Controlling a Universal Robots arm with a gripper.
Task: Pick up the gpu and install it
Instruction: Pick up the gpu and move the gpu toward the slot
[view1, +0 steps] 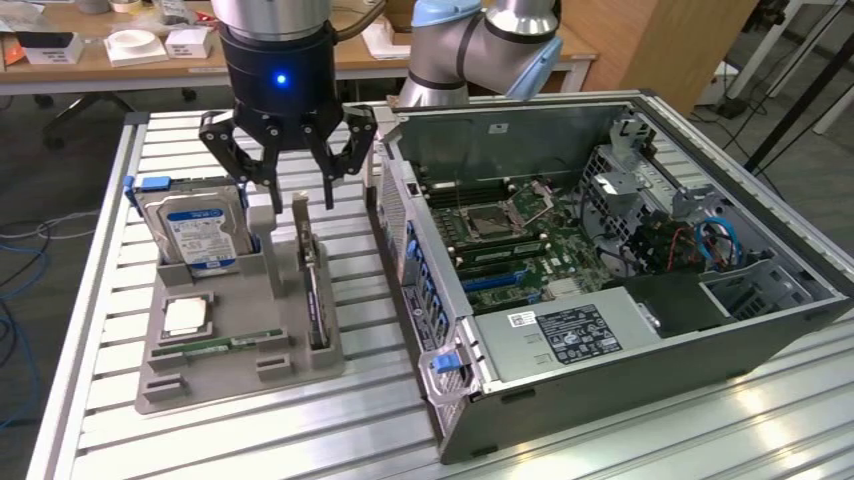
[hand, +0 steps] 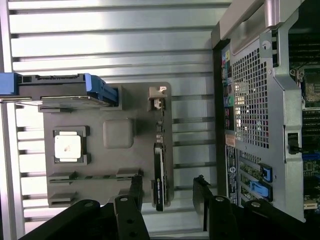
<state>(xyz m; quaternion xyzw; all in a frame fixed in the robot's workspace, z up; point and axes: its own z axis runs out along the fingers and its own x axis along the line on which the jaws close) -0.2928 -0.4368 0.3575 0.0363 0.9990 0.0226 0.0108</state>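
Observation:
The gpu (view1: 311, 285) is a slim dark card with a silver bracket, standing on edge in the right-hand slot of the grey holder tray (view1: 220, 385). In the wrist view the gpu (hand: 159, 172) appears as a thin black strip along the tray's edge (hand: 100, 165). My gripper (view1: 294, 180) hangs above the far end of the card, open, with nothing between its black fingers (view1: 243, 165). The wrist view shows the gripper (hand: 167, 192) with its jaws spread to either side of the card's end, not touching it.
On the tray are a silver hard drive (view1: 195, 230) with a blue-white label, a CPU (view1: 187, 316) and a green memory stick (view1: 220, 345). The open computer case (view1: 747, 330) lies to the exterior view's right, its motherboard (view1: 514, 250) exposed. The table is slatted aluminium (view1: 107, 330).

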